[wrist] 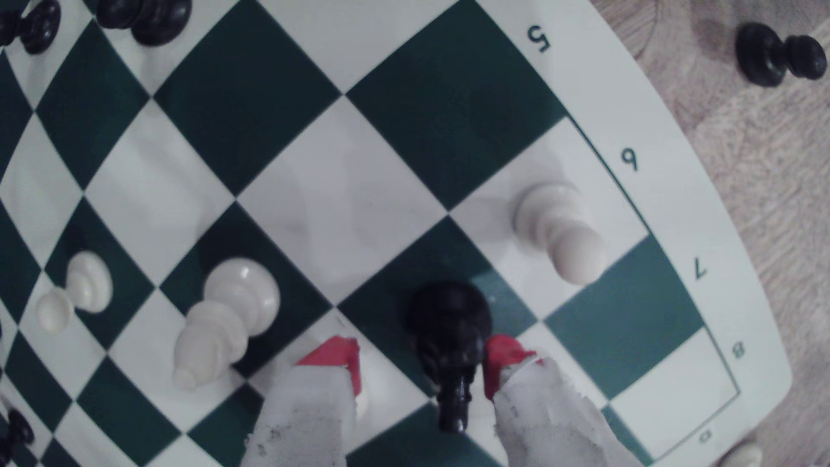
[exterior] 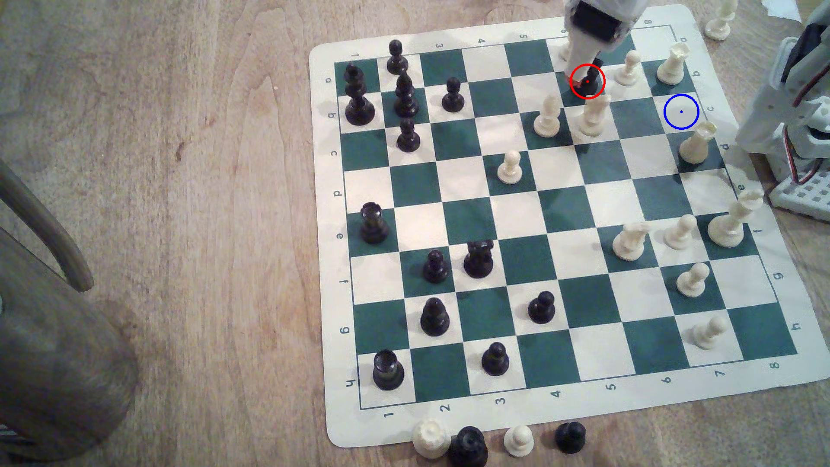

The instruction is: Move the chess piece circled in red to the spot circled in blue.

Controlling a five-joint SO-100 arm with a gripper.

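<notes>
The black knight (exterior: 593, 83) stands upright on a dark green square inside the red ring, near the board's far edge in the exterior view. My gripper (exterior: 585, 80) has come down over it from above. In the wrist view the knight (wrist: 449, 332) sits between the two red-tipped fingers (wrist: 337, 359). One tip is beside its head and a gap shows on the other side, so the gripper (wrist: 420, 363) is open around it. The blue-ringed cream square (exterior: 681, 112) lies bare, two files toward the exterior view's right and one row nearer.
White pieces crowd the knight: a bishop (exterior: 548, 117) and another tall piece (exterior: 593, 114) just in front, a pawn (exterior: 629, 68) to its right, a pawn (wrist: 557, 224) behind. A white rook (exterior: 672, 65) and another white piece (exterior: 696, 143) flank the blue spot. The arm's base (exterior: 799, 116) stands off the board's right edge.
</notes>
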